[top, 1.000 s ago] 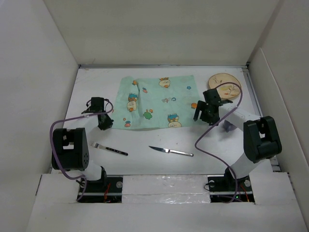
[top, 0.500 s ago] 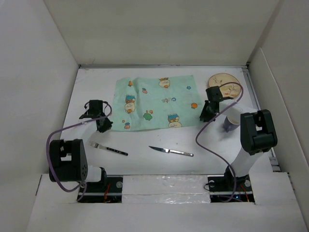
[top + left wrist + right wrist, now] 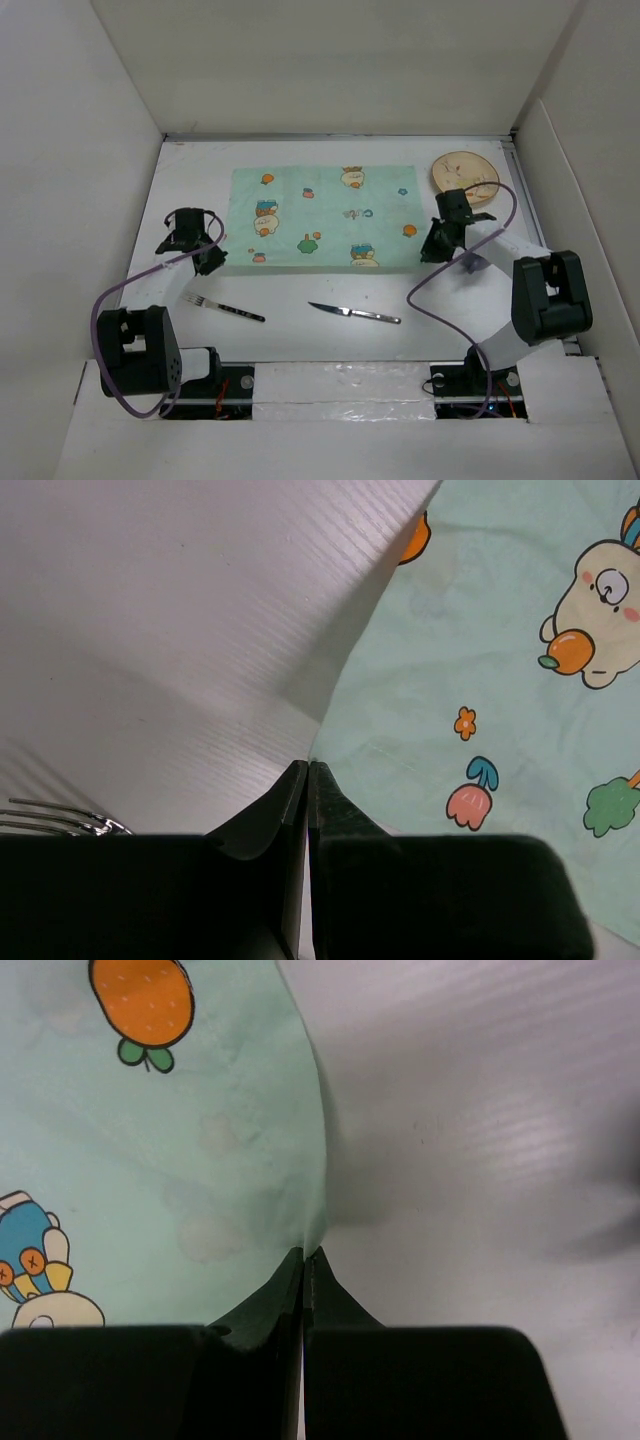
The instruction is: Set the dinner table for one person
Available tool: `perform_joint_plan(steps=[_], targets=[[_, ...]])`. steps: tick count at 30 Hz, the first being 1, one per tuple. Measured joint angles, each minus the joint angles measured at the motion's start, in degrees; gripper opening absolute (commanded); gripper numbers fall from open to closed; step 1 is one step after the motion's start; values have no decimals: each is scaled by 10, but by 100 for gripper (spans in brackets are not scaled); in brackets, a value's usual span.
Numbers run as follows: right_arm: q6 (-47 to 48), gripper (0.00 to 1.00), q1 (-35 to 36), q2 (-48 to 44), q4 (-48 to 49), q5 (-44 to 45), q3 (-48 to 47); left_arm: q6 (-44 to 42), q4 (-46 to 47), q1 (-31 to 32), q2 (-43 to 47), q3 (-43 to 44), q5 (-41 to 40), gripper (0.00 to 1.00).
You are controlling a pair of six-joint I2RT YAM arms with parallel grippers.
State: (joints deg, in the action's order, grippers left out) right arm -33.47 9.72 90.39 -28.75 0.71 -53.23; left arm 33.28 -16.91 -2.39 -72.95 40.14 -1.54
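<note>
**White dinner table with a placemat held at both near corners**

The dinner table (image 3: 290, 290), a flat matte white top walled in white at left, back and right, is seen beneath both arms. A mint-green placemat (image 3: 320, 215) is stretched between the two pairs of jaws. The left gripper (image 3: 308, 765) is closed tight on the cloth's near left corner, which is raised slightly, with shadow under its edge. Bare tabletop is left outboard of these jaws up to the left wall. A fork (image 3: 225, 307) and a knife (image 3: 355, 313) are laid behind the jaws, toward the arm bases, apart from the cloth. The right gripper (image 3: 304, 1252) is pinched likewise on the near right corner. A round wooden plate (image 3: 463, 174) is set just beyond these jaws, near the right wall.
</note>
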Motion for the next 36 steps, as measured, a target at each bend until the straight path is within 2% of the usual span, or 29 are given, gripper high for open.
perform_joint_plan(steps=[7, 20, 23, 24, 25, 26, 27, 29, 30, 35, 36], targets=[[-5, 0, 0, -63, -11, -5, 52, -7, -14, 0, 4, 0, 8, 0], [7, 3, 0, -71, -27, 4, 54, 2, -65, 0, 30, 1, 65, 0], [11, 10, 0, -71, -28, 4, 54, 2, -79, 0, 32, 4, 65, 0], [12, 29, 0, -71, -28, 4, 54, 2, -84, 0, 32, 6, 64, 18], [14, 29, 0, -71, -28, 3, 54, 2, -88, 0, 32, 9, 64, 19], [16, 37, 0, -71, -29, 3, 54, 3, -93, 0, 33, 12, 62, 30], [19, 49, 0, -71, -32, 3, 52, 2, -98, 0, 33, 15, 58, 36], [27, 54, 0, -71, -46, 3, 45, 3, -106, 0, 34, 26, 51, 46], [31, 58, 0, -72, -55, -1, 37, 2, -111, 0, 35, 35, 42, 46], [53, 58, 0, -90, -108, -32, -43, -6, -127, 0, 33, 122, 10, 43], [55, 47, 0, -98, -111, -42, -67, -9, -126, 0, 30, 146, 10, 40]])
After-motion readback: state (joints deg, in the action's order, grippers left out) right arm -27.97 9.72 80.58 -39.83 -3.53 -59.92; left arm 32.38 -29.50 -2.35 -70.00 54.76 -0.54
